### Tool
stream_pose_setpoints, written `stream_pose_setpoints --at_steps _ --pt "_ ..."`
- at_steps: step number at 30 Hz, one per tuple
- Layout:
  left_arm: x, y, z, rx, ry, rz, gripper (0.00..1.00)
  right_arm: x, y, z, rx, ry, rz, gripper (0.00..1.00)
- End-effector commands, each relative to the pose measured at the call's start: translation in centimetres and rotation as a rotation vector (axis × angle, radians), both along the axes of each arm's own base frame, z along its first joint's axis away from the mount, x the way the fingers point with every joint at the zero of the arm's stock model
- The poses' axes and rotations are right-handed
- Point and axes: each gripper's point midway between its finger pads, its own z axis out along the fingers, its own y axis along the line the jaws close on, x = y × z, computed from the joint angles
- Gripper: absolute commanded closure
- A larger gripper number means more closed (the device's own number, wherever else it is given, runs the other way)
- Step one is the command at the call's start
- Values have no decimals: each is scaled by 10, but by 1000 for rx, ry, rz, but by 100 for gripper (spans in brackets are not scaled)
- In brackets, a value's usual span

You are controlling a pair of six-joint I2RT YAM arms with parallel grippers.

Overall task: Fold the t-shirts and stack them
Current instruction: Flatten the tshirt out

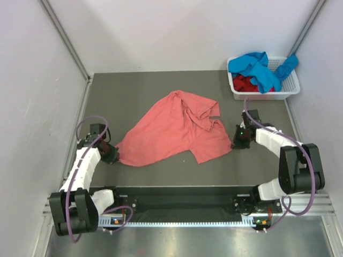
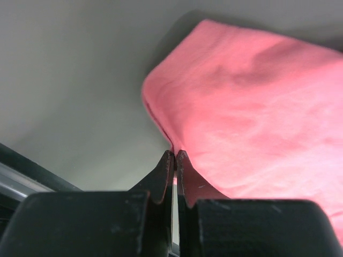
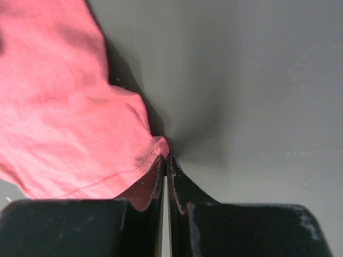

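Status: we're at the start of shirt one, nothing folded, nothing stacked.

- salmon-pink t-shirt [image 1: 177, 131] lies crumpled mid-table [image 1: 161, 85], bunched and creased toward its far right side, flatter toward the near left. No clean fold anywhere.
- left gripper [image 1: 112, 155] sits at the shirt's near-left corner. The left wrist view shows the jaws pressed together with the cloth edge running in between the tips, so we read that as a pinch on the shirt.
- right gripper [image 1: 239, 140] sits at the shirt's right edge. The right wrist view shows the jaws closed, with the stitched hem corner caught at the tips. It's only a thin bite of cloth and could slip under tension.
- blue t-shirt [image 1: 257, 67] and dark red t-shirt [image 1: 245, 83] are in the white slotted basket [image 1: 289, 85] at the far right corner, the blue one draped over the rim. Neither is touched.

Our read: both corners are held, so the step in hand is spreading this shirt flat. Left to do: flatten it, fold it, set it down as the stack base, then repeat for the two in the basket. We can't tell which side of the shirt faces up.
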Motion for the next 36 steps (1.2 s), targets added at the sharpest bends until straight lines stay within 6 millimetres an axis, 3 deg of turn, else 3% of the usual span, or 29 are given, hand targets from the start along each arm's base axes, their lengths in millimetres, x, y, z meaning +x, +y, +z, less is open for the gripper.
stream_pose_setpoints --at_steps 1,3,4,5,6,9,10,11,12,13,14,15,16,18,19,20,21,22,24,25,29,30,36 --pt "24 9 32 43 -111 -9 100 31 2 44 17 -112 -10 100" --pt "41 13 52 68 -168 -9 100 47 7 71 53 -184 -34 100" --pt "49 15 61 76 -191 -8 100 64 9 100 71 -265 -39 100" --pt "65 18 84 86 -255 -8 100 72 12 117 91 -304 -47 100" --pt "79 20 94 97 -288 -12 100 90 16 150 123 -393 -65 100" --pt "122 26 143 125 -443 -11 100 122 22 211 190 -558 -98 100" --pt "134 26 156 121 -488 -17 100 135 25 248 218 -650 -99 100" --pt "148 26 182 125 -562 -23 100 144 27 273 255 -713 -114 100" --pt "160 25 195 122 -603 -32 100 151 27 296 278 -777 -123 100" --pt "173 25 215 124 -675 -40 100 162 29 346 319 -917 -120 100" --pt "184 23 246 121 -758 -50 100 166 29 370 355 -973 -137 100" --pt "191 22 260 118 -799 -53 100 172 30 388 375 -1012 -140 100" --pt "201 22 302 128 -916 -59 100 171 30 439 409 -1123 -134 100" --pt "206 20 340 143 -1020 -79 100 169 30 481 439 -1206 -134 100" --pt "208 21 360 154 -1076 -78 100 160 29 523 456 -1303 -121 100" --pt "206 20 397 171 -1172 -80 100 155 27 542 450 -1354 -118 100" --pt "203 20 416 182 -1220 -81 100 148 23 559 443 -1396 -123 100" --pt "197 20 444 196 -1286 -82 100 133 19 591 442 -1470 -123 100" --pt "189 21 474 219 -1356 -72 100 116 10 616 396 -1538 -131 100" --pt "180 20 497 230 -1408 -71 100 96 6 639 390 -1595 -131 100" --pt "158 15 537 249 -1503 -87 100 47 -16 679 311 -1729 -188 100" --pt "149 14 546 254 -1529 -89 100 26 -21 693 305 -1776 -192 100" --pt "104 4 568 269 -1600 -120 100 -37 -36 729 289 -1901 -241 100"
